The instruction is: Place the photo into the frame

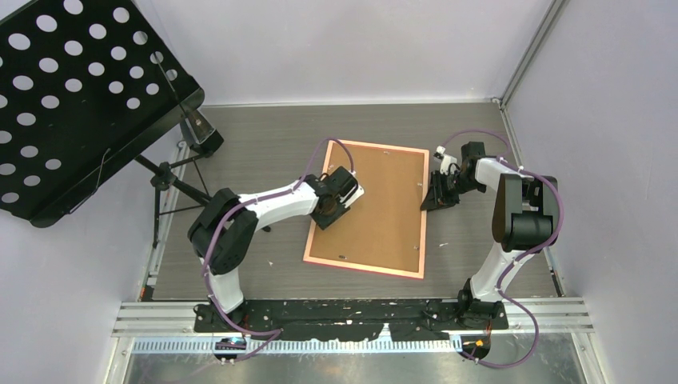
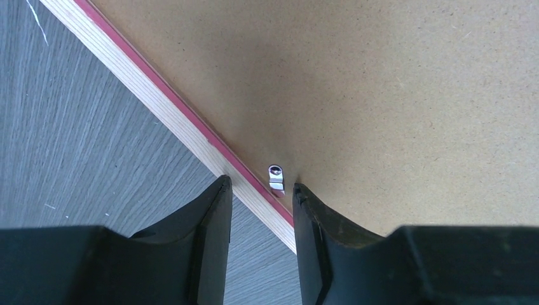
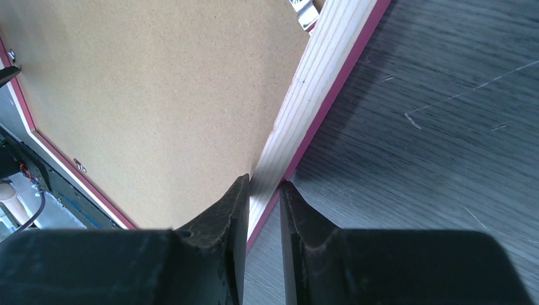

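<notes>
The frame [image 1: 369, 210] lies face down on the table, its brown board back up inside a thin pink-orange rim. My left gripper [image 1: 332, 210] hangs over the frame's left edge. In the left wrist view it [image 2: 262, 187] is open, its fingers astride the rim [image 2: 159, 105] and a small metal clip [image 2: 276, 178]. My right gripper [image 1: 440, 192] is at the frame's right edge. In the right wrist view it [image 3: 264, 184] is shut on the rim [image 3: 318, 82], one finger on the board side and one on the outer side. The photo is hidden.
A black perforated music stand [image 1: 72, 96] leans over the back left, its tripod legs [image 1: 172, 184] reaching the table's left edge. White walls close in the table at the back and on both sides. More small clips [image 3: 80, 166] sit along the board's edges.
</notes>
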Motion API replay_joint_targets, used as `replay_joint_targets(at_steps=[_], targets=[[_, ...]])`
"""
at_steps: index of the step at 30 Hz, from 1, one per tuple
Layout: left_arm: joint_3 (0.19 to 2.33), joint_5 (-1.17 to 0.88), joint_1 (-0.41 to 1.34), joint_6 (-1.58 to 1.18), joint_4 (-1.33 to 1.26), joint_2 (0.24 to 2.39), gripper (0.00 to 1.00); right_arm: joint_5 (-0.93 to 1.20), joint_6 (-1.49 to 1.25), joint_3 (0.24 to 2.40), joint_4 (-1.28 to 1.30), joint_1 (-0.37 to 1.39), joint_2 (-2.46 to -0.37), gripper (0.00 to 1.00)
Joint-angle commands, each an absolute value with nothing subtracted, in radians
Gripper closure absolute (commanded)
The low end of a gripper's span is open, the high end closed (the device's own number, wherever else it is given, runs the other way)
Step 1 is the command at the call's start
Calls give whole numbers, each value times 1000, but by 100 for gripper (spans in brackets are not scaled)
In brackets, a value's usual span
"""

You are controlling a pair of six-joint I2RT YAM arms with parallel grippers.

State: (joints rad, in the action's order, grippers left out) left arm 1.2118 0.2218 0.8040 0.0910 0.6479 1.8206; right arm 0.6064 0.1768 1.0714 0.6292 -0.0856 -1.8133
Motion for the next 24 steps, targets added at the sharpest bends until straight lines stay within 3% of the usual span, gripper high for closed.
replay_joint_targets(at_steps=[1,15,24], targets=[[1243,256,812,116,647,1827,62,548,202,1074,601,-69,-1847,95],[1220,302,829,146,597,1827,68,551,203,1074,601,-69,-1847,95],[1217,323,850,169,590,1824,84,551,206,1074,601,-69,-1845,95]])
